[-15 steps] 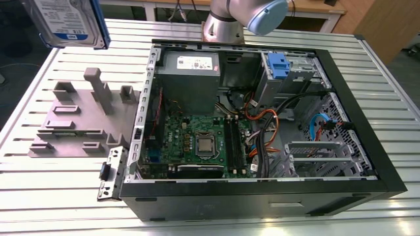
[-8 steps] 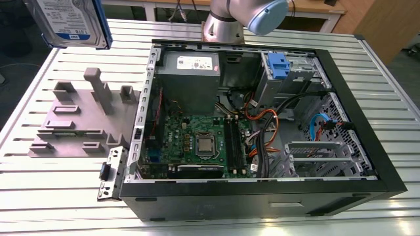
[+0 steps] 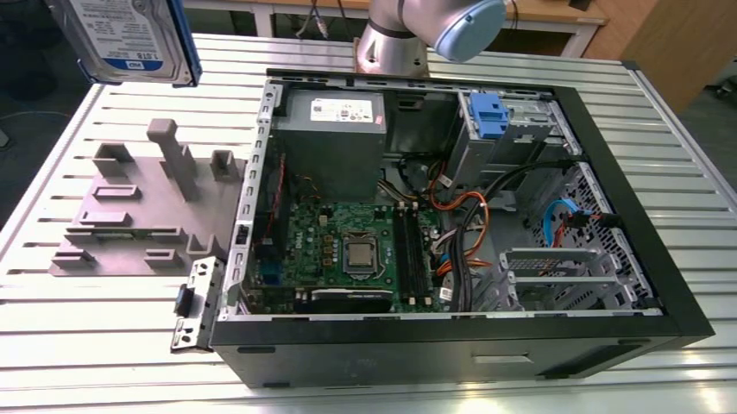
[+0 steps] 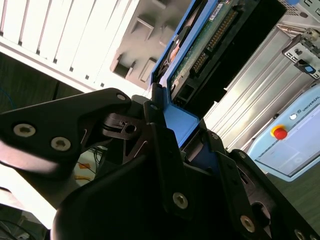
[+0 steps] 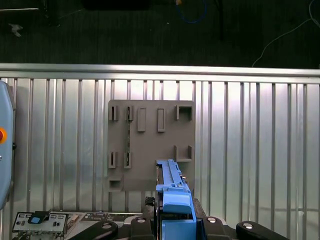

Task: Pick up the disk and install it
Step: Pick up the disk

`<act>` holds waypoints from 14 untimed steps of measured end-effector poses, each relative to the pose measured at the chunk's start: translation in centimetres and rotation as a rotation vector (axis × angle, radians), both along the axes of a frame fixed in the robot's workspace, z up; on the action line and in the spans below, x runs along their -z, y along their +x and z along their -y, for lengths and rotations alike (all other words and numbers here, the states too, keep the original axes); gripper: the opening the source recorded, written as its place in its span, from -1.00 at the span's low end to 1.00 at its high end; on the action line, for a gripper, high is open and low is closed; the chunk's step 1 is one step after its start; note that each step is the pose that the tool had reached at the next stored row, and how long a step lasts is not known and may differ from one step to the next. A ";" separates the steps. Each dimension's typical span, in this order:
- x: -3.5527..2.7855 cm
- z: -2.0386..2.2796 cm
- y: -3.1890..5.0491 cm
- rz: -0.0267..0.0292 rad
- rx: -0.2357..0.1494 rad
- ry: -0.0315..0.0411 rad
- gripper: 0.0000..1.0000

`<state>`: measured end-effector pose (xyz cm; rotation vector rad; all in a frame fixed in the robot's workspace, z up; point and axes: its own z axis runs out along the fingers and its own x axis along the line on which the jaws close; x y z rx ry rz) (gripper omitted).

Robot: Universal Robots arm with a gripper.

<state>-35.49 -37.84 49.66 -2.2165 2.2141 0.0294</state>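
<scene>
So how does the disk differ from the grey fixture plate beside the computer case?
The disk is held aloft by the tool; the fixture plate lies flat on the table. The disk is silver with blue rails; the plate is plain grey with upright pegs. Both are outside the case.

Black tool point(image 5: 176, 224) clamped on the disk point(image 5: 169, 175), which is seen edge-on with its blue plastic carrier rail towards the camera. A black finger point(image 5: 156, 216) presses against each side. Under the disk lies a flat grey plastic fixture plate point(image 5: 145, 150) with raised blocks and slots, resting on the ribbed silver metal tabletop point(image 5: 250, 150). Past the tabletop's edge rail is a dark floor point(image 5: 125, 30). A pale blue pendant with a red button point(image 5: 4, 160) stands beside the tabletop.
</scene>
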 end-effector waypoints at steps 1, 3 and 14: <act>0.00 0.00 0.05 0.0001 0.000 0.0000 -0.26; 0.00 0.00 0.16 0.0000 0.000 0.0000 -0.26; 0.00 0.00 0.75 0.0000 0.000 0.0000 -0.26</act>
